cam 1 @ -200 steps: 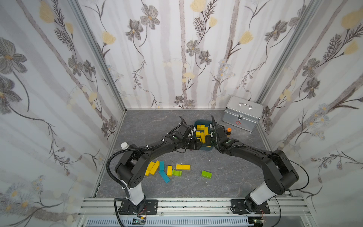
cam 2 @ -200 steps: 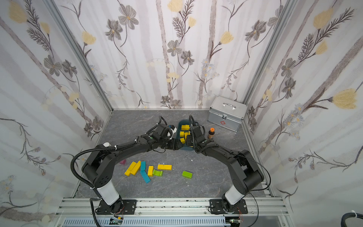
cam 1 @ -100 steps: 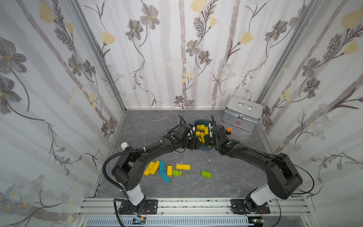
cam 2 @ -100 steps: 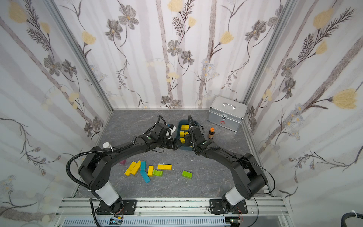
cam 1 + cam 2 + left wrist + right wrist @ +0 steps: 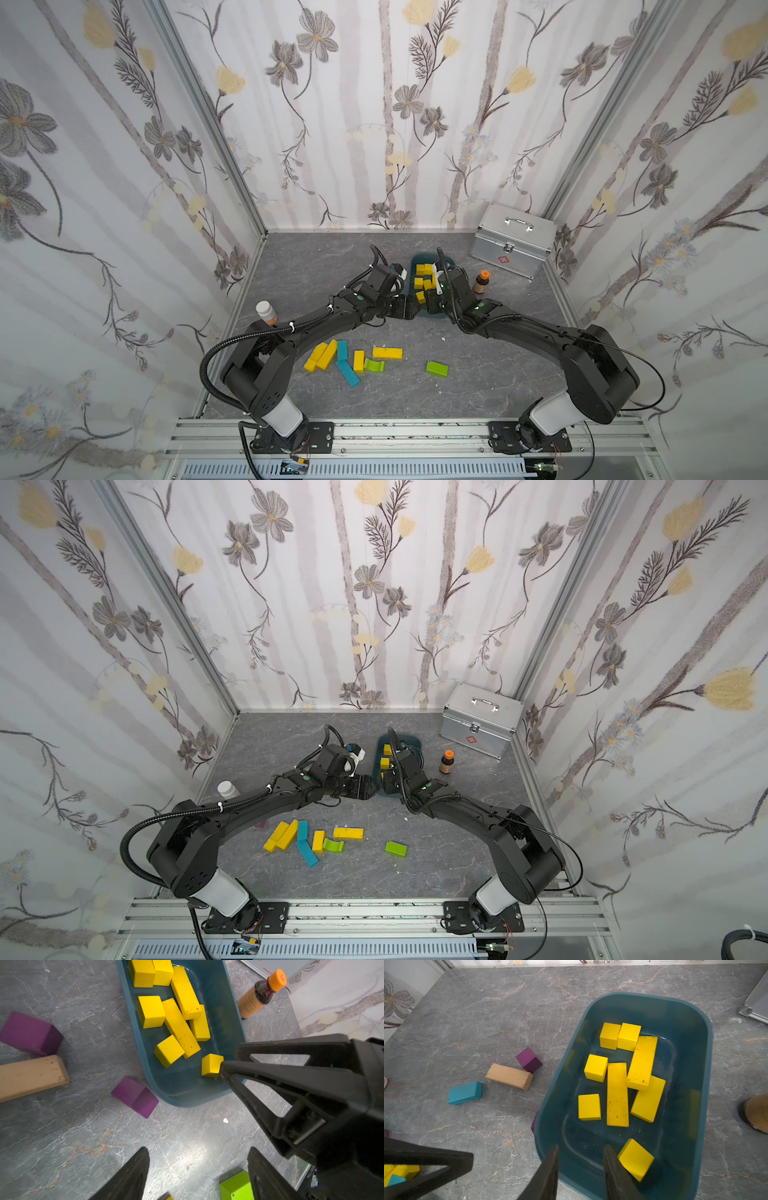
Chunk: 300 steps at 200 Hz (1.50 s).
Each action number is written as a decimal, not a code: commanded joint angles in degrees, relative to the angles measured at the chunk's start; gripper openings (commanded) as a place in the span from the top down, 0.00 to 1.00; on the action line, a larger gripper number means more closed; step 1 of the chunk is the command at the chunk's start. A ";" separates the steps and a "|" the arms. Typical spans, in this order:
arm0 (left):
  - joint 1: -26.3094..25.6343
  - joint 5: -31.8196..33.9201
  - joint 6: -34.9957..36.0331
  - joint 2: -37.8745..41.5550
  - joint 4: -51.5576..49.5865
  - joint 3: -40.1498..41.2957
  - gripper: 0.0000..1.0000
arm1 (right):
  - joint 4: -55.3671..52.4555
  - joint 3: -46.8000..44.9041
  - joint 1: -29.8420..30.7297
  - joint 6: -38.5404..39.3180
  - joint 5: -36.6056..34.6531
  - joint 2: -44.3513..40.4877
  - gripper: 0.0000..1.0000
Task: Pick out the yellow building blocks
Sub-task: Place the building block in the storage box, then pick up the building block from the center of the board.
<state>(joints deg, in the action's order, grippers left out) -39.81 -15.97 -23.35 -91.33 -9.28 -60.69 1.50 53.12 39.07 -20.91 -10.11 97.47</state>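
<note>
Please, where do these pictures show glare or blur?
In the left wrist view, a white glare patch lies on the grey marbled tabletop; in the right wrist view, the black right tool looks soft, the yellow wooden blocks sharp.

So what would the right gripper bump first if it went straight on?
Probably the bare floor of the teal bin, ahead of the right gripper. The yellow cube beside one finger might get nudged; depth's unclear.
</note>
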 commanded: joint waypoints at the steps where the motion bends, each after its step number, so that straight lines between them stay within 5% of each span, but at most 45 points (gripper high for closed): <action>1: 0.04 1.77 0.21 1.71 0.13 1.45 0.24 | 3.80 0.35 0.73 1.67 0.71 -0.71 0.62; 235: 0.05 13.51 1.01 23.95 -9.31 19.45 0.22 | 6.87 7.46 10.60 7.34 9.00 7.87 0.62; 300: 0.09 14.22 -5.34 30.57 -13.10 24.36 0.22 | 5.41 8.49 11.37 7.94 9.56 10.11 0.63</action>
<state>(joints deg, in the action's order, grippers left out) -39.81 -2.76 -24.91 -63.20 -20.18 -38.00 6.37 61.36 50.26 -14.26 -1.19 107.11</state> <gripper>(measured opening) 0.776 0.368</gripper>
